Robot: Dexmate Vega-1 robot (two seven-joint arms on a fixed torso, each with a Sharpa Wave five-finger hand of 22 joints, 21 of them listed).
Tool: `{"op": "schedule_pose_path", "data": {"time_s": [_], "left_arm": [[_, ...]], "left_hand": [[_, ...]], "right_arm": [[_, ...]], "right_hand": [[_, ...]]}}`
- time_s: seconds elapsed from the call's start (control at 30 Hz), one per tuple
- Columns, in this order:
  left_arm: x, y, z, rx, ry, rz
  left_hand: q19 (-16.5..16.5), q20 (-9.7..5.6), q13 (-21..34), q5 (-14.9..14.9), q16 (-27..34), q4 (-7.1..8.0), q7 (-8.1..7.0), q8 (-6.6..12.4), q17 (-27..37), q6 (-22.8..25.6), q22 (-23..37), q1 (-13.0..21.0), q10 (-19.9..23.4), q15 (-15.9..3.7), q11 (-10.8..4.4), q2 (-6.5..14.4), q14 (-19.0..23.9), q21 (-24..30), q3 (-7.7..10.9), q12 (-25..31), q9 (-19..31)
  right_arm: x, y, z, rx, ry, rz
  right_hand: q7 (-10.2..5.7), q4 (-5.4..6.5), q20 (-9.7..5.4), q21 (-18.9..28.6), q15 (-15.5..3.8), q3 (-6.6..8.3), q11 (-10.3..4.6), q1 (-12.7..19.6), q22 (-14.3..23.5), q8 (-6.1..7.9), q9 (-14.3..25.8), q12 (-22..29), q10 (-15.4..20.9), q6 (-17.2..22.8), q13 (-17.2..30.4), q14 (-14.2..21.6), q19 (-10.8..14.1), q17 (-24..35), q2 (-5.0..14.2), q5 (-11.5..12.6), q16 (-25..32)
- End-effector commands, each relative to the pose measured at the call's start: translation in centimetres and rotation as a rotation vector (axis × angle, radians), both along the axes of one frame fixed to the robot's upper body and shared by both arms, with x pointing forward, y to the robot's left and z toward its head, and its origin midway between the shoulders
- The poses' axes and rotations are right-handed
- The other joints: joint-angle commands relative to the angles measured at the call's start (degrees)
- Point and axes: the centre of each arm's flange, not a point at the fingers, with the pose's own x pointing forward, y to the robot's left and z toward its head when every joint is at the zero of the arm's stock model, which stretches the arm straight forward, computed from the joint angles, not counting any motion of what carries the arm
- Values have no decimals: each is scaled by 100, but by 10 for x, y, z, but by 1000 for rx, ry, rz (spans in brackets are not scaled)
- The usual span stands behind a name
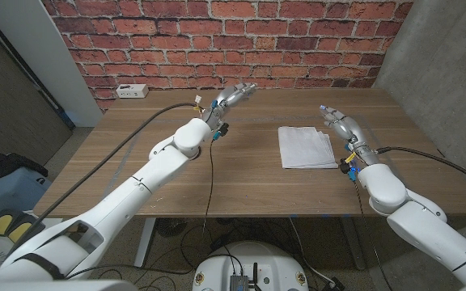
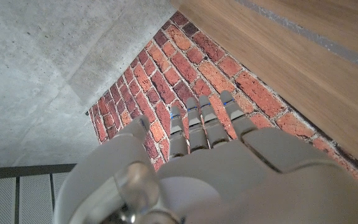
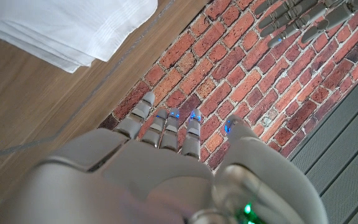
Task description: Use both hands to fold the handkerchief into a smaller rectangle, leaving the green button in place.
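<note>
— White cloth, right of centre in the head view: that is the handkerchief (image 1: 307,147), lying already folded into a layered rectangle on the wooden table (image 1: 176,178); do you see the green button?

— No; I cannot find one in any view; it may be hidden or simply too small to tell.

— And the hands?

— Left hand (image 1: 231,98) is at upper centre-left of the frame, raised above the far part of the table, fingers extended and close together, holding nothing; right hand (image 1: 338,124) is just to the right of the cloth, fingers straight and slightly apart, also holding nothing — neither touches the handkerchief.

— How would it handle?

— Light, soft and limp, I judge; the stacked layers (image 3: 73,28) would slide over one another, so a pinch should take all the layers at an edge or corner — one hand to each corner, lifted together, otherwise it sags and unfolds.
</note>
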Motion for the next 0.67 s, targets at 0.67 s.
{"op": "schedule_pose_path", "data": {"time_s": [0.67], "left_arm": [[33,66,-55,-313,253,-171]], "left_hand": [[-841,-232,-169,72,-50,-67,-517,-77,-78,-2049,-96,-617,-2261,-250,-589,-156,-2337,-496,-163,-112,-76]], "right_arm": [[-14,24,-32,336,-189,104]], "right_hand": [[61,-20,-10,-176,42,-288,96,-398,33,-43,8,-108,-247,-228,9,-409,-497,-9,-451,53,-222]]}}
